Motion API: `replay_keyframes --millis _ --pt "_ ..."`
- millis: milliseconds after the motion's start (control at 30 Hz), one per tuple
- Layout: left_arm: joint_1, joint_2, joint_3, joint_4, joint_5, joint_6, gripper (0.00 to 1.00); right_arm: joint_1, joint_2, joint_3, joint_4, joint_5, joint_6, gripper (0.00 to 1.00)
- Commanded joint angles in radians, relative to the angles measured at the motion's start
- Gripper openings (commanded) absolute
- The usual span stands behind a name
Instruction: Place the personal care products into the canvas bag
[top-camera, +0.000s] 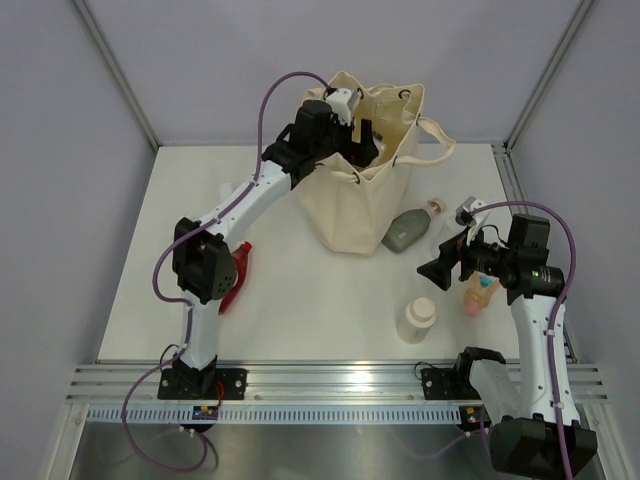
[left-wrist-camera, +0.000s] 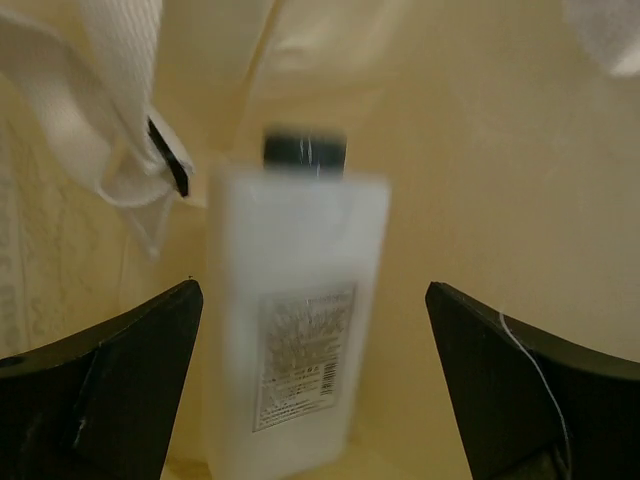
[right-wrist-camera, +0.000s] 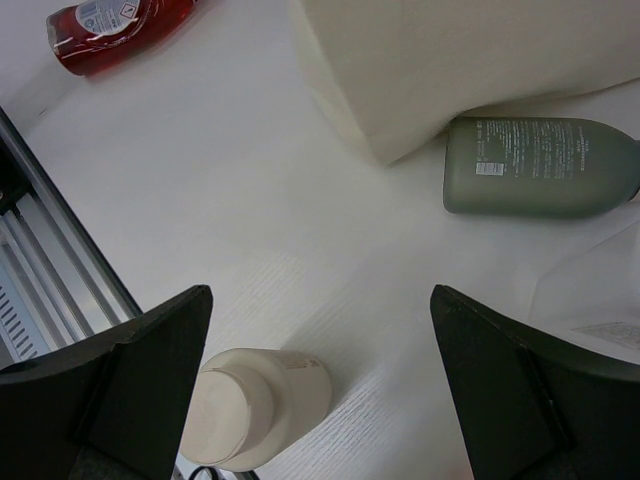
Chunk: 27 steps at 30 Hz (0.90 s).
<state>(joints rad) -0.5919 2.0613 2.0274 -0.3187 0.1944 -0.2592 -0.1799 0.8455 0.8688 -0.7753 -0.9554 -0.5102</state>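
Left gripper (left-wrist-camera: 312, 292) sat spread wide inside the canvas bag (top-camera: 355, 205), with the white bottle (left-wrist-camera: 295, 330) between its fingers, touching neither and blurred. Risk as I judged it: on pulling out, a finger could snag the woven handle (left-wrist-camera: 110, 120) close beside it and tip the soft bag. That bottle was all I could see inside. Right gripper (right-wrist-camera: 320, 292) was spread and empty above the cream squat bottle (right-wrist-camera: 255, 405); the grey-green bottle (right-wrist-camera: 540, 165) lay outside beside the bag.

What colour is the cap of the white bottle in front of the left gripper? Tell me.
The cap is black; left wrist view.
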Motion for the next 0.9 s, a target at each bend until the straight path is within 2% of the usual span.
replay_keyframes --millis 0,200,367,433,500,533,567,633,667,700,733,800,833,867 --pt "-0.002 -0.058 0.079 0.141 -0.006 0.015 0.99 -0.007 0.001 -0.004 0.007 -0.028 -0.03 1.0" --pt "0.004 -0.09 0.14 0.127 -0.006 0.023 0.99 -0.006 -0.01 -0.011 -0.019 -0.074 -0.073 1.0" --pt "0.03 -0.177 0.143 0.11 -0.004 0.005 0.99 -0.004 -0.006 0.065 -0.119 -0.059 -0.161 1.0" --pt "0.037 -0.217 0.146 0.096 -0.001 0.0 0.99 -0.004 0.015 0.131 -0.116 0.051 -0.145 1.0" --pt "0.04 -0.294 0.14 0.076 -0.007 0.008 0.99 -0.004 0.041 0.183 -0.075 0.153 -0.032 1.0" --pt "0.04 -0.323 0.136 0.049 -0.009 0.02 0.99 -0.004 0.049 0.194 0.009 0.294 0.036 1.0" --pt "0.04 -0.355 0.125 0.034 -0.013 0.026 0.99 -0.004 0.053 0.2 0.039 0.357 0.146 0.99" --pt "0.04 -0.481 0.044 0.006 -0.038 0.037 0.99 -0.004 0.075 0.225 0.092 0.513 0.237 0.99" --pt "0.041 -0.53 0.003 0.001 -0.049 0.049 0.99 -0.004 0.081 0.231 0.102 0.55 0.307 0.99" --pt "0.04 -0.582 -0.106 -0.003 -0.071 0.054 0.99 -0.004 0.092 0.239 0.105 0.593 0.327 1.0" --pt "0.041 -0.693 -0.169 0.0 -0.084 0.058 0.99 -0.004 0.092 0.234 0.117 0.606 0.344 0.99" --pt "0.041 -0.814 -0.304 0.004 -0.13 0.069 0.99 -0.004 0.081 0.207 0.129 0.609 0.332 1.0" --pt "0.041 -0.934 -0.446 0.004 -0.142 0.074 0.99 -0.004 0.075 0.193 0.14 0.607 0.31 0.99" --pt "0.041 -0.993 -0.517 0.004 -0.177 0.072 0.99 -0.004 0.07 0.179 0.143 0.598 0.229 1.0"
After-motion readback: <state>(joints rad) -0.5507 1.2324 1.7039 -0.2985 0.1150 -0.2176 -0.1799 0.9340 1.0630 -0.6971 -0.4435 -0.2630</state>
